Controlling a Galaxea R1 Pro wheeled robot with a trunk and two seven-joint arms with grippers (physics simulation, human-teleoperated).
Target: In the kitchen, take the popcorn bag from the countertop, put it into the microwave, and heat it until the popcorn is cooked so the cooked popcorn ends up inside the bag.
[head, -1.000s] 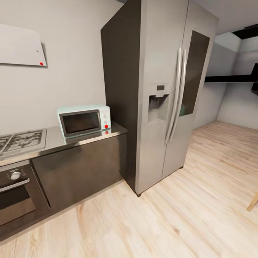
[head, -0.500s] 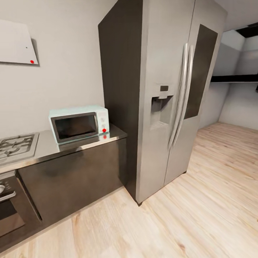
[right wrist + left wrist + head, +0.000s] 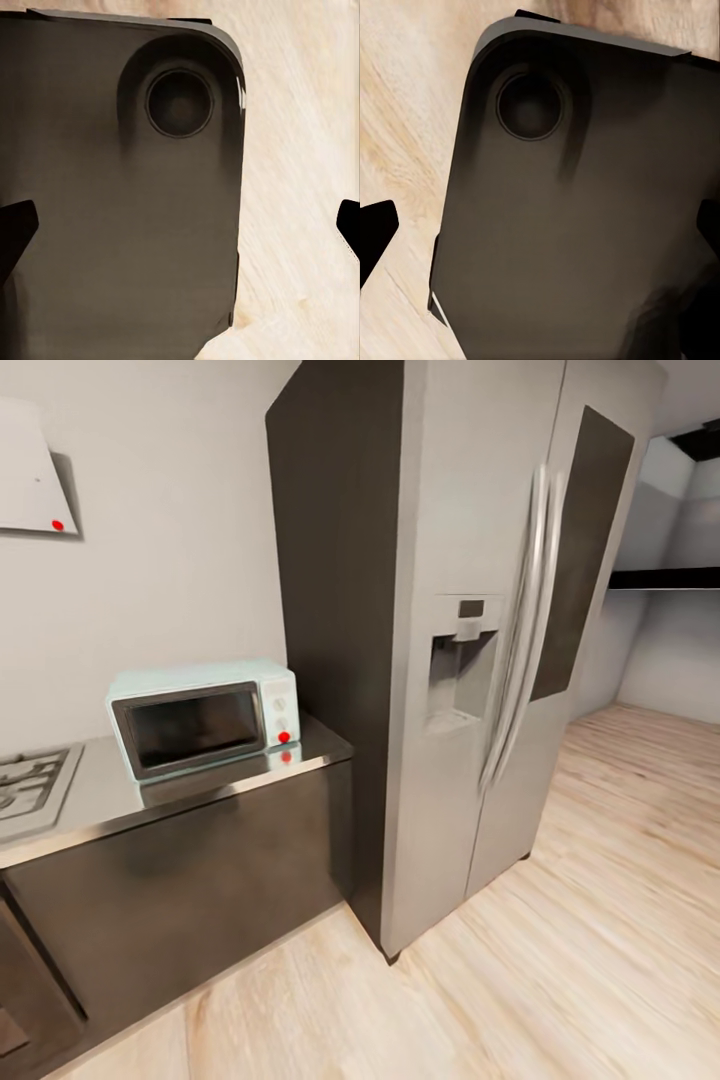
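Note:
The pale blue microwave [image 3: 200, 717] stands on the grey countertop [image 3: 110, 800], its dark glass door closed, close beside the tall fridge. The popcorn bag is out of view. In the left wrist view my left gripper [image 3: 540, 232] is open, its dark fingertips [image 3: 375, 234] far apart over the robot's dark base and the wooden floor. My right gripper [image 3: 180, 225] is open in the same way, with one fingertip [image 3: 15, 229] at each side of the picture and nothing between them.
A large steel fridge [image 3: 470, 640] rises right of the counter, with dark cabinet fronts [image 3: 190, 880] below the counter. A gas hob [image 3: 30, 785] lies at the counter's left, a white hood [image 3: 25, 470] above it. Light wooden floor [image 3: 570, 960] stretches to the right.
The whole head view has shifted: microwave, counter and hob slid left and the fridge grew larger, so the camera moved. The things themselves have not moved.

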